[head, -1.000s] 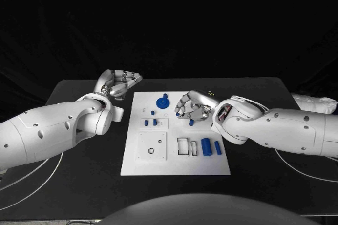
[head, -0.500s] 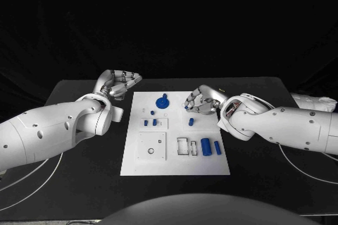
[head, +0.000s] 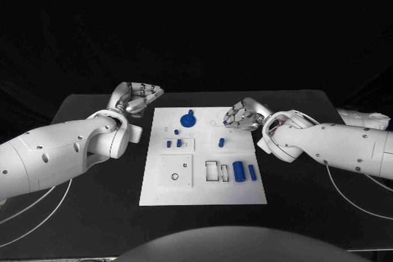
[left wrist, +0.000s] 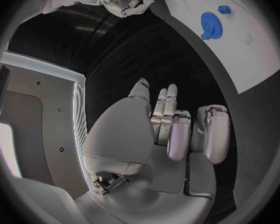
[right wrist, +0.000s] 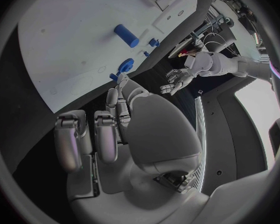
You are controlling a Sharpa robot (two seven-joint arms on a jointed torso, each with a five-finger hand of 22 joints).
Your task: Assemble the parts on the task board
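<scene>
A white rectangular task board [head: 205,179] lies mid-table, small blue parts [head: 239,171] resting on it. The silver left hand [head: 136,97] hovers off its far left corner, fingers closed, empty. The silver right hand [head: 242,115] hangs over the far right edge, fingers loosely curled, holding a small blue part.

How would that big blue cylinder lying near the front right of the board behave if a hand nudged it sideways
The blue cylinder lies on its side on the white task board, so a sideways nudge would probably roll it rather than slide it. It looks like rigid plastic, likely stiff and light. Its smooth round surface may slip under the fingers. The smaller blue peg beside it could get knocked.
</scene>
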